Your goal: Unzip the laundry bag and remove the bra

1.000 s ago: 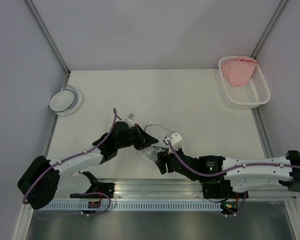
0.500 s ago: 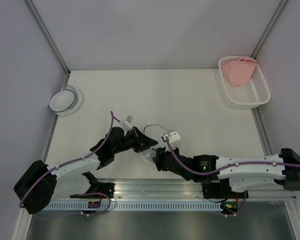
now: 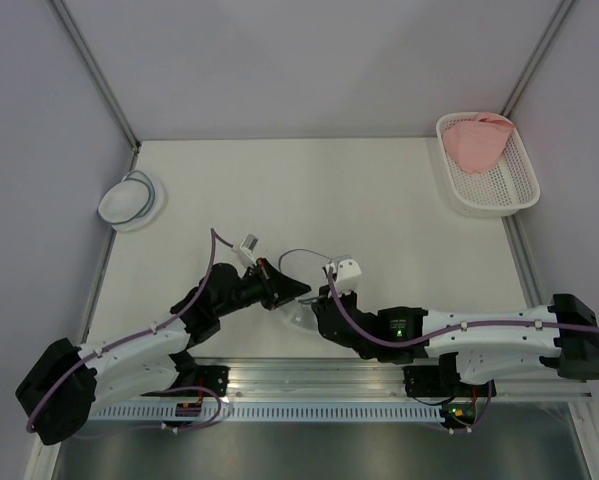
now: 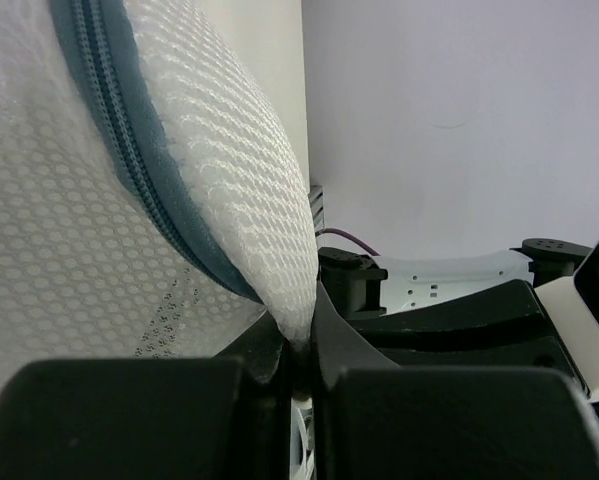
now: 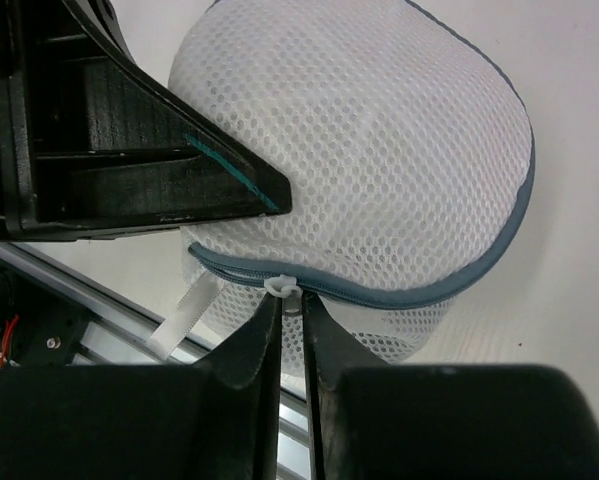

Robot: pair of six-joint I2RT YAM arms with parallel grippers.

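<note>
The laundry bag [image 5: 379, 150] is a white mesh dome with a grey-blue zipper rim [image 5: 449, 285], and it lies near the table's front edge [image 3: 291, 318] between the two arms. My left gripper [image 4: 301, 345] is shut on a fold of the bag's mesh [image 4: 229, 180] beside the zipper. My right gripper [image 5: 291, 305] is shut on the white zipper pull [image 5: 284, 287] at the bag's rim. In the top view the left gripper [image 3: 297, 291] and right gripper [image 3: 315, 308] meet over the bag. The bra is hidden.
A white basket [image 3: 514, 195] at the far right corner holds a pink cloth [image 3: 476, 142]. A smaller white dome with a pale rim [image 3: 131, 198] lies at the left edge. A white ribbon tab [image 5: 184, 315] hangs from the bag. The metal rail [image 3: 309, 380] runs just in front of the bag.
My right gripper's jaws have closed onto the zipper pull. Both arms have shifted a little, with the bag between them.
</note>
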